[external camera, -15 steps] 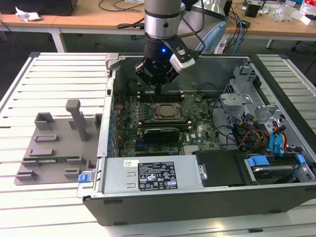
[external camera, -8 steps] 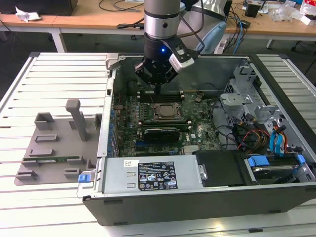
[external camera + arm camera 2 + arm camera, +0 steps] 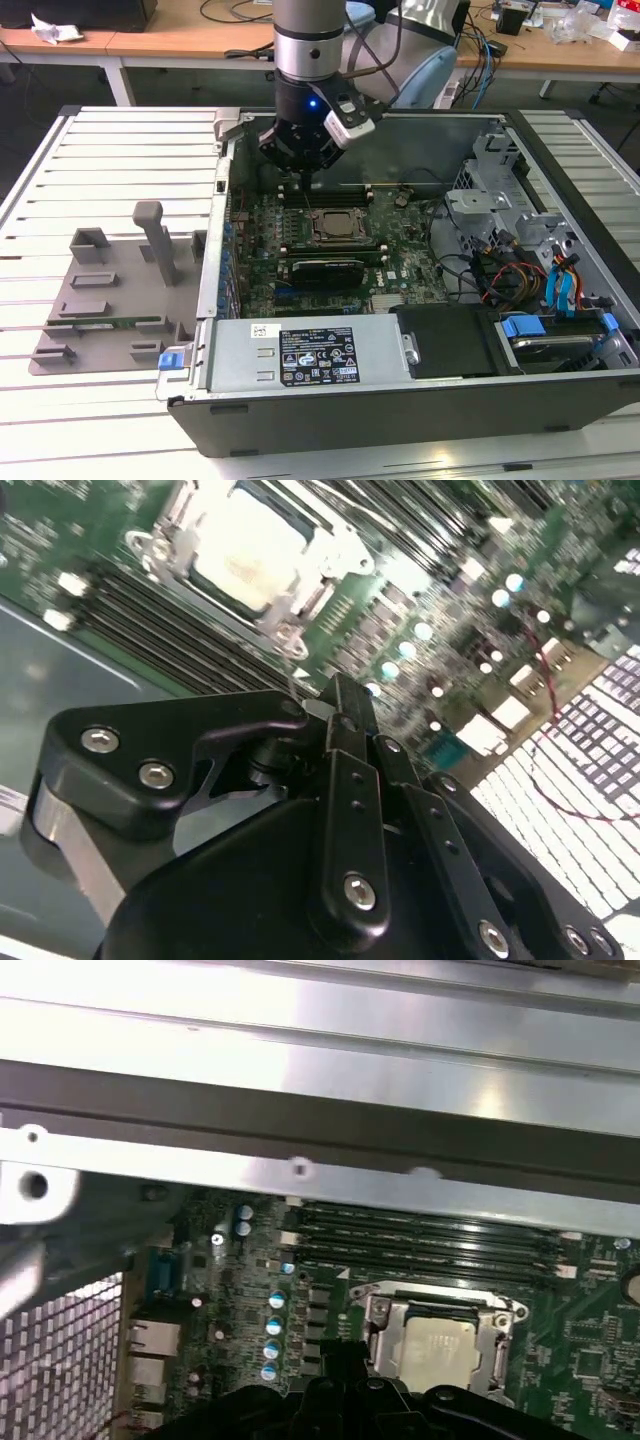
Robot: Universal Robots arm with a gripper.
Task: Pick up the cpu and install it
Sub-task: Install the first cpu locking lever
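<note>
The cpu (image 3: pixel 437 1346) already lies in its metal-framed socket (image 3: pixel 372 1312) on the motherboard (image 3: pixel 400 262), so pickup and seating look done, while the pincer (image 3: pixel 303 177), fingers apparently drawn together around nothing, hangs just off the socket's eleven o'clock in the exterior view.

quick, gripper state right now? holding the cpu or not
Gripper: shut on nothing; it hangs above the motherboard, while the cpu lies in its socket, not held.
</note>
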